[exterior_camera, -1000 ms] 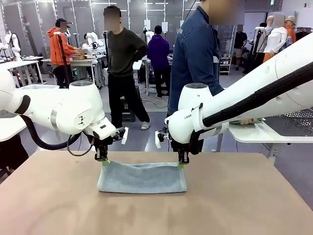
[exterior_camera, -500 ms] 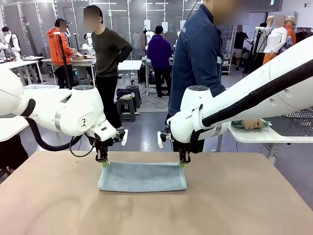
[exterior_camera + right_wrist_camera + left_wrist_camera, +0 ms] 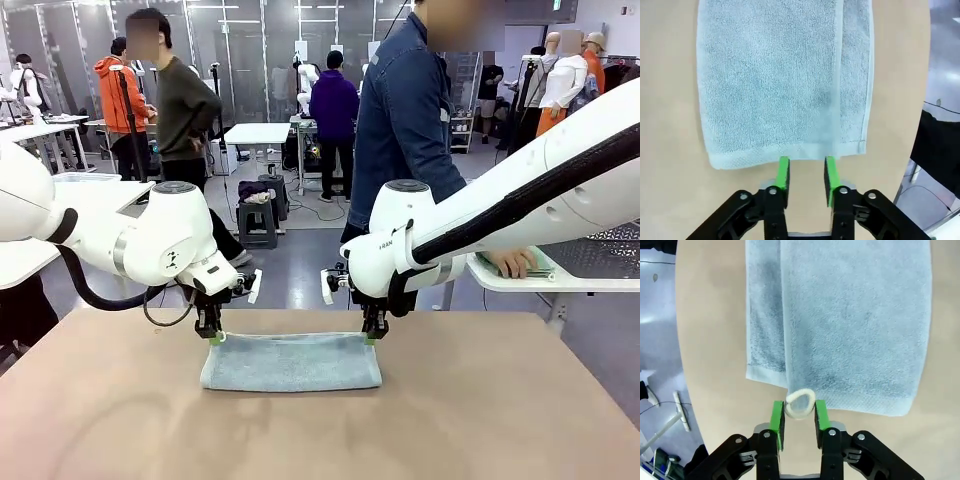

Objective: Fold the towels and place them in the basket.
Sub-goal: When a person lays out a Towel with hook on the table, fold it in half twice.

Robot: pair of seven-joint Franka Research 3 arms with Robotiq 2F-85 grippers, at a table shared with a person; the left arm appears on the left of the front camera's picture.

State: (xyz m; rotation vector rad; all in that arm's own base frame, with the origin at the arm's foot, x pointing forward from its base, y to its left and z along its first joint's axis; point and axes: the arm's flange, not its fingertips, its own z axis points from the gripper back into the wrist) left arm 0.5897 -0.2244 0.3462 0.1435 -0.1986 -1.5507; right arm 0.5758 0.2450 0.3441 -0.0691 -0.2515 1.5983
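Note:
A light blue towel lies folded in a long strip across the middle of the table. My left gripper stands at its far left corner and my right gripper at its far right corner, both pointing down. In the left wrist view the left gripper is open, and the towel's white corner loop lies between the green pads. The right gripper is open just short of the towel's hem. A person's hand rests on a green towel on the side table, beside the dark lattice basket.
The person in a denim jacket stands at the far side, behind my right arm. The white side table is at the far right. Bare tabletop lies all around the folded towel.
Both grippers have opened and let go of the towel's far edge. The raised edge has settled flat onto the fold. The person's hand has shifted on the side table.

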